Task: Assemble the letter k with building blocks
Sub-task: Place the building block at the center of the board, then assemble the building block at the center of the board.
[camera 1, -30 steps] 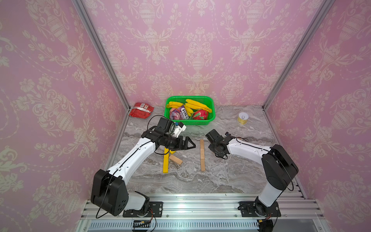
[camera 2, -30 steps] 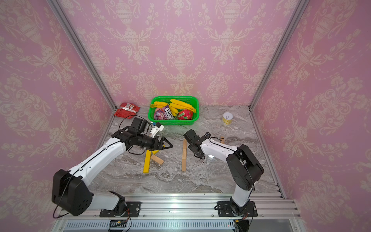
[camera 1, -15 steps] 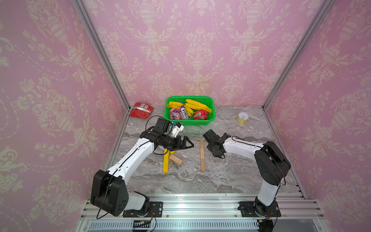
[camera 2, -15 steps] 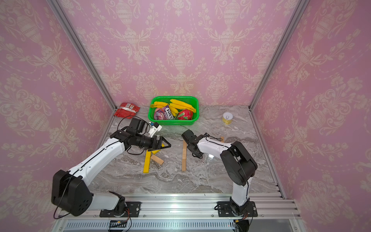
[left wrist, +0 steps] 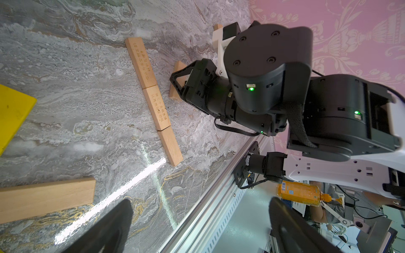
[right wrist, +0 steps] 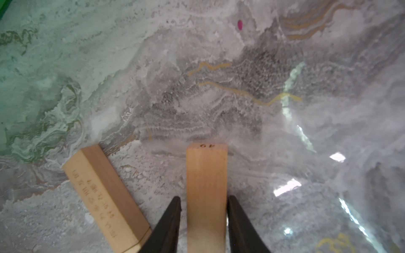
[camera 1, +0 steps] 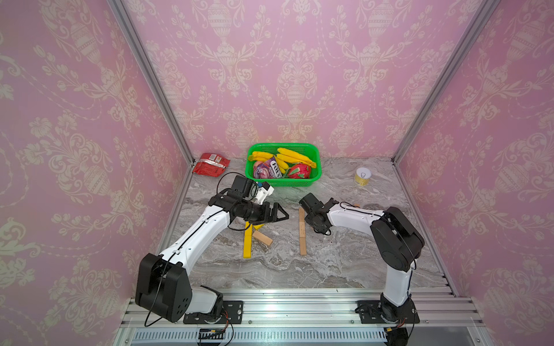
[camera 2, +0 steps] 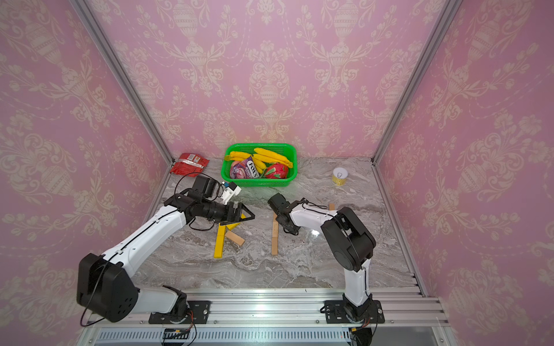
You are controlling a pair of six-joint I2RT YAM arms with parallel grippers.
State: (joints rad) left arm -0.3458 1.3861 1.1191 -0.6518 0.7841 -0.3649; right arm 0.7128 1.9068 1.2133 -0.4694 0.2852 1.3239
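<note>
Three-block wooden stem (camera 1: 302, 236) on marble bench (camera 1: 329, 269), right claw (right wrist: 205, 197) just beside it, only the right wrist view showing fingers (right wrist: 171, 223) astride a slanted wood block (right wrist: 206, 175), sliver of gap one side, left claw (left wrist: 200, 203) across the stem, spread wide, empty.

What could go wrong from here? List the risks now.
1. The right gripper closely flanks the slanted tan wooden block; lifting off could drag it askew or into the three-block wooden stem alongside.
2. The open left gripper hovers over the yellow-and-wood K figure; dropping could scatter it.
</note>
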